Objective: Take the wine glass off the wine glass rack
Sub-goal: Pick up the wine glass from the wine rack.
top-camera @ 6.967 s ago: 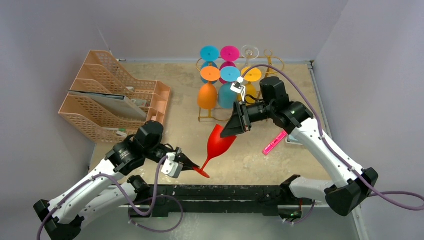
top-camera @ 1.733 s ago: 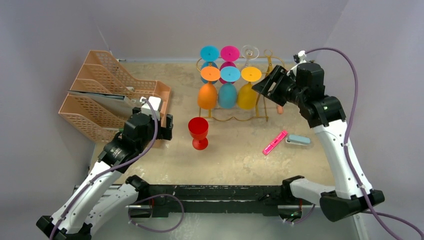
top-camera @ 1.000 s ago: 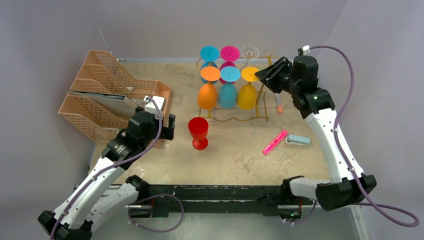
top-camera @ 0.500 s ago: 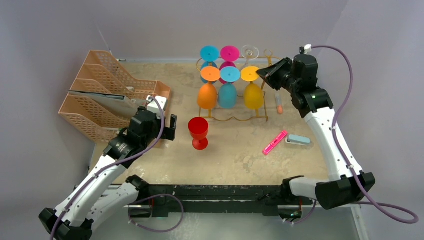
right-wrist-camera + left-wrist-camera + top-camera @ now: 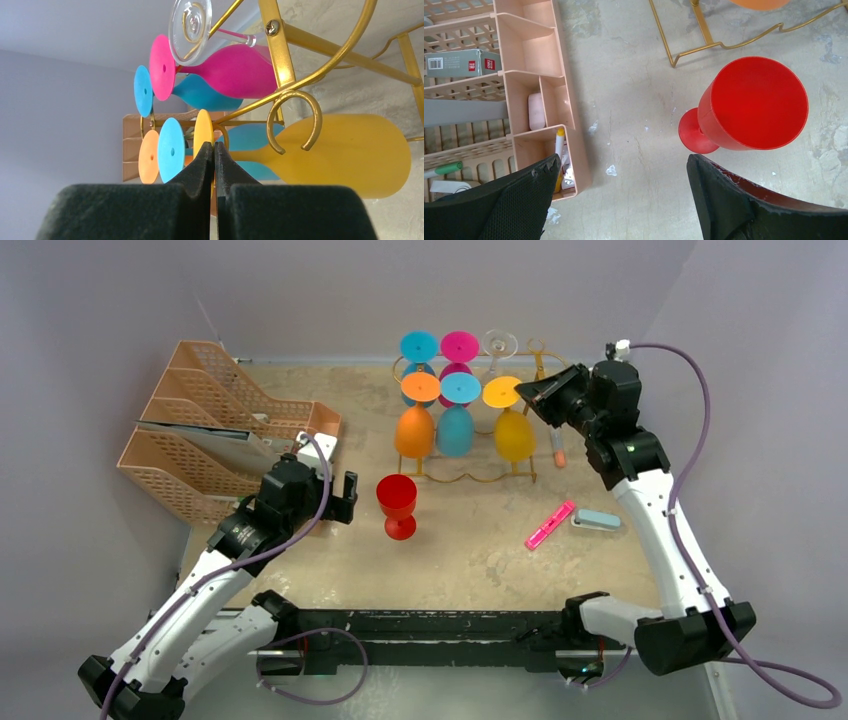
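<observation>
The gold wire wine glass rack (image 5: 470, 475) stands at the back of the table with several coloured glasses hanging upside down from it. My right gripper (image 5: 530, 392) is shut on the round foot (image 5: 203, 131) of the yellow wine glass (image 5: 513, 436) at the rack's front right. That glass's bowl (image 5: 350, 150) hangs below a curled hook (image 5: 294, 120). The right fingertips (image 5: 214, 147) pinch the disc edge-on. A red wine glass (image 5: 397, 502) stands upright on the table. My left gripper (image 5: 345, 498) hovers open just left of the red glass (image 5: 751, 107), holding nothing.
Peach mesh file trays (image 5: 230, 430) fill the left side, close to my left gripper. A pink marker (image 5: 551, 524), a blue-grey block (image 5: 598, 519) and a small pen (image 5: 558, 450) lie right of the rack. Orange (image 5: 414, 430), teal (image 5: 455, 430), magenta and clear glasses hang nearby.
My right gripper closed on the yellow glass's foot, and the glass has swung a little to the right. The left arm edged slightly right, still open.
</observation>
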### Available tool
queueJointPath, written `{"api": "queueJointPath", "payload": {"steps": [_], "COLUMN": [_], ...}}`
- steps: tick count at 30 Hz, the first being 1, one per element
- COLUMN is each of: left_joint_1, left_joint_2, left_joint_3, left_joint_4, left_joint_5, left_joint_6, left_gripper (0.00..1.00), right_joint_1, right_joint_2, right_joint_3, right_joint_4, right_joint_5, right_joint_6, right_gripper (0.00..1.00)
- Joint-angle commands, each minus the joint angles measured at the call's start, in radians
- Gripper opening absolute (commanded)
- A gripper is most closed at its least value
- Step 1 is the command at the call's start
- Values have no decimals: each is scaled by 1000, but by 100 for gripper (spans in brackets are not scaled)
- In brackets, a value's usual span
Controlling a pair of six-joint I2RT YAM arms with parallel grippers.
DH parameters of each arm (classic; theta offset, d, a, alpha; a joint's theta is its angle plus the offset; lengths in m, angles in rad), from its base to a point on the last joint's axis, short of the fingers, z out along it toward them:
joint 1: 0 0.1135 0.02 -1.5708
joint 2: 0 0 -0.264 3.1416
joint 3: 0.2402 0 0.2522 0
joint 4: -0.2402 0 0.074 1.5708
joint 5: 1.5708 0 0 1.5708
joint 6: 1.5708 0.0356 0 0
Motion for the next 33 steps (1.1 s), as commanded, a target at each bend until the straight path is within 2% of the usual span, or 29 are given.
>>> {"api": "queueJointPath", "payload": {"steps": [1,6,16,24,33], "left_joint_1": [6,6,6,6,6], "left_joint_2": [-18,-15,-15,-9,15], "left_joint_3": [26,30,29,32,39], "left_joint_4": [25,24,18,15,19], "left_joint_5": [-22,-25,-34,-56,-28], "left_joint_6": [4,5,20,18,25], "left_gripper": [96,96,96,100,100], "right_joint_1": [-4,-5,-6,-5,-5], "right_joint_2": [-48,-89,-89,-113,-132], "right_joint_3": [-43,-119,-112,-95,-89], "right_joint_4": [58,162,161,140,84], "right_joint_5": [42,27,-22,-50,-90], "right_joint_6": [45,95,120,80,52], "right_gripper": [0,0,0,0,0]}}
